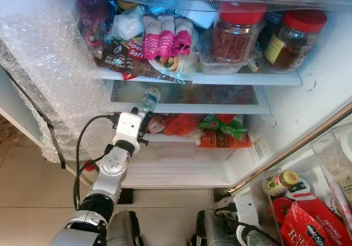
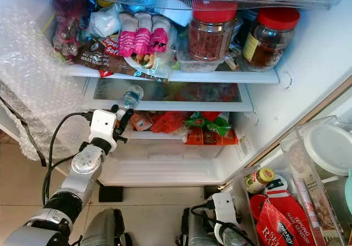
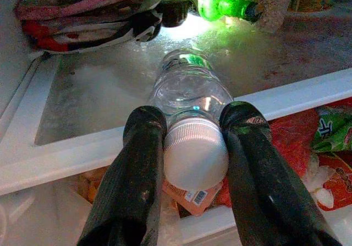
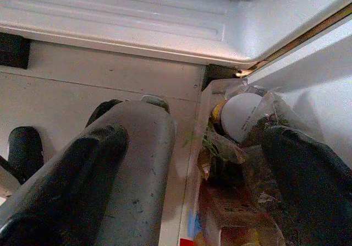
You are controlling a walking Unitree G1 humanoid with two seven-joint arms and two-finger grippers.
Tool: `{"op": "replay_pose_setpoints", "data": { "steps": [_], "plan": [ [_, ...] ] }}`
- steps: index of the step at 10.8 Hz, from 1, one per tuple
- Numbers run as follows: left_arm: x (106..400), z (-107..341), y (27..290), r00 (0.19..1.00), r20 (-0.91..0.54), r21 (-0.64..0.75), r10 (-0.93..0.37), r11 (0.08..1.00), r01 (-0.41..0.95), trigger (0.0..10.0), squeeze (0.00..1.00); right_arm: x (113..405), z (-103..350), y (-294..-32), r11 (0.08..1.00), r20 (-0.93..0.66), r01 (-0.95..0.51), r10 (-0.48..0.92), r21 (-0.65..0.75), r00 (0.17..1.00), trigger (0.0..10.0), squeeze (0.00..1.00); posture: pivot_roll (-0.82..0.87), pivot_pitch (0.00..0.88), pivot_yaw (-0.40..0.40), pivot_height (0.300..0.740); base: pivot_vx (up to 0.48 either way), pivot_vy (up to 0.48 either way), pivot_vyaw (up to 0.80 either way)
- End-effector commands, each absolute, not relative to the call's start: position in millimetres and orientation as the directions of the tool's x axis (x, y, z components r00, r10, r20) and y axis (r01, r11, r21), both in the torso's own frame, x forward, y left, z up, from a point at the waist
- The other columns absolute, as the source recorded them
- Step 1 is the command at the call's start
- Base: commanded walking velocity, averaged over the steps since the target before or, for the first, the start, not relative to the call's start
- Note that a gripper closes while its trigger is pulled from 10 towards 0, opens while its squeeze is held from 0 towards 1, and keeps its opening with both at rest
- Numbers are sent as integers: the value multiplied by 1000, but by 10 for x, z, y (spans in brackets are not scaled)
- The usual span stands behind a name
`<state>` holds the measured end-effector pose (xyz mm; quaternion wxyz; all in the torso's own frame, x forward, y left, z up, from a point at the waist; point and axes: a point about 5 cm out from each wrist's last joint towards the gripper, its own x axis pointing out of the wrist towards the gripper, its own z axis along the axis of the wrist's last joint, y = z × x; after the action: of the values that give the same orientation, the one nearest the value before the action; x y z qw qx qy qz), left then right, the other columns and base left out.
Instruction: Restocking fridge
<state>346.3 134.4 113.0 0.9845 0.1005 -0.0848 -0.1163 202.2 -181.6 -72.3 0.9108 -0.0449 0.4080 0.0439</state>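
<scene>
Far left: crinkly bubble wrap (image 1: 41, 64) over the fridge's side wall, a black cable (image 1: 82, 147) looping below it. Next to that, left arm stretched up into the open fridge (image 1: 324, 86), left gripper (image 3: 190, 141) squeezed tight on the white cap end of a clear water bottle (image 3: 187, 86). Bottle lying flat on the glass shelf (image 3: 99, 86), cap sticking out over the shelf's white front edge, a black finger (image 3: 137, 163) pressed on each side of the cap. At the back of that same shelf, a green bottle (image 3: 220, 4) lying on its side. On the shelf above, from the left: a dark purple bag (image 1: 91, 17), a brown and red bread bag (image 1: 124, 59), three white and pink packs (image 1: 168, 37) side by side, a clear box (image 1: 220, 64), then two jars with red lids (image 1: 239, 31), the right one (image 1: 291, 37) with a yellow label. Under the glass shelf, a drawer with red, orange and green packets (image 1: 220, 130). Down at the bottom right, right gripper (image 4: 187, 163) hanging low by the fridge door, fingers wide apart, gripping nothing, one finger (image 4: 66, 180) over the tiled floor (image 4: 71, 81), the other (image 4: 308, 174) against the door shelf. In the door shelf (image 1: 264, 193), a small jar with a yellow lid (image 1: 281, 181) and a red packet (image 1: 313, 224).
</scene>
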Motion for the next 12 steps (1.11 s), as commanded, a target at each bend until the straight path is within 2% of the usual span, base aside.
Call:
{"op": "replay_pose_setpoints", "data": {
  "steps": [1,9,12],
  "plan": [
    [3405,995,1338,965,87,217,-249,950,225,10000,0,1643,-923,-1825,991,-842,-127,34,-41,539,10000,0,-149,214,-62,629,251,0,0],
    [3410,996,1328,964,82,249,-253,942,226,10000,0,1644,-923,-1820,991,-841,-131,37,-40,539,10000,0,-147,213,-62,629,328,0,0],
    [3344,908,1318,958,65,254,-280,933,255,10000,0,1643,-923,-1819,991,-841,-130,38,-39,540,10000,0,-146,213,-60,629,0,0,0]
  ]
}}
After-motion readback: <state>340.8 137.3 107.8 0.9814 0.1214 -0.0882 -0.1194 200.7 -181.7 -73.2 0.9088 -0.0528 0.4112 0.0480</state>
